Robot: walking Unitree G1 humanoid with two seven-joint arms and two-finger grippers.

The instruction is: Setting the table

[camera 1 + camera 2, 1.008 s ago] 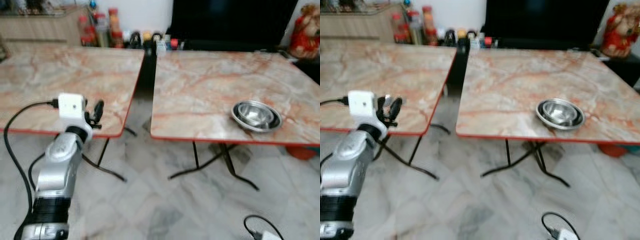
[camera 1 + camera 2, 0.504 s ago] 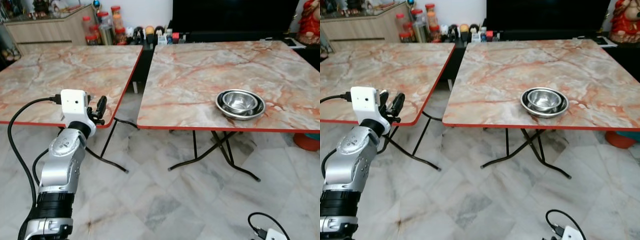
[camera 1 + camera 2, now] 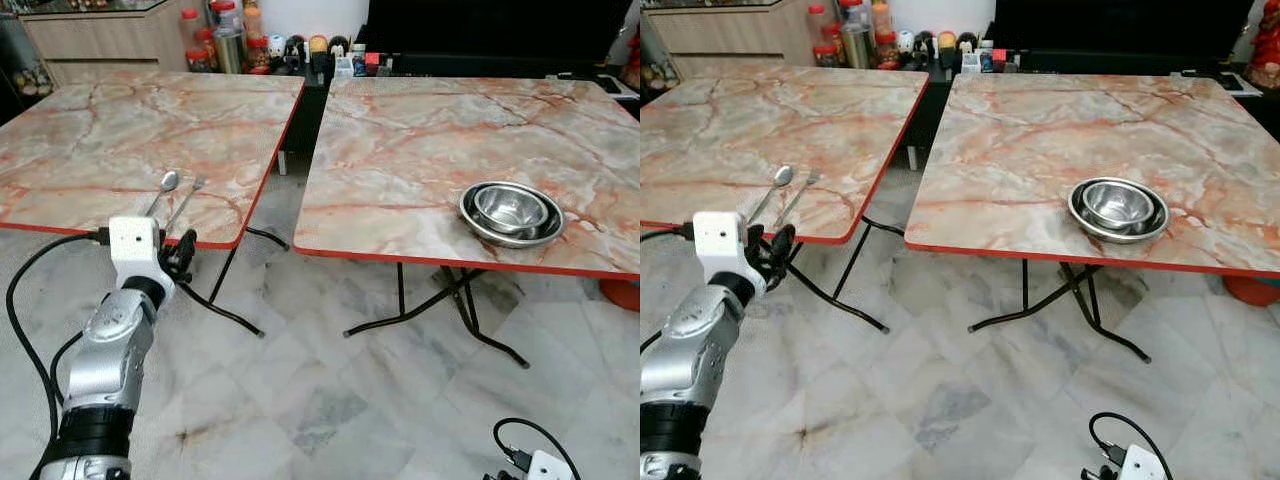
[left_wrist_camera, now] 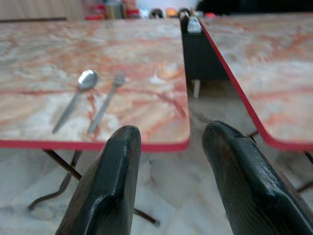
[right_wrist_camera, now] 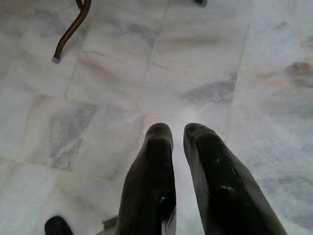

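Now left end effector (image 4: 168, 147) spread empty before spoon (image 4: 75, 97) and fork (image 4: 106, 101); right end effector (image 5: 178, 147) nearly together

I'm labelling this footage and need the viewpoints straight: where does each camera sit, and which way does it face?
Left eye: on the head, facing forward and down at two marble tables, the spoon, fork and nested bowls; left arm with left tool shows.
Right eye: beside it, same scene.
Left wrist: along its open fingers, toward the spoon and fork.
Right wrist: along its fingers, down at the floor.
Both eyes and the left wrist share the cutlery.
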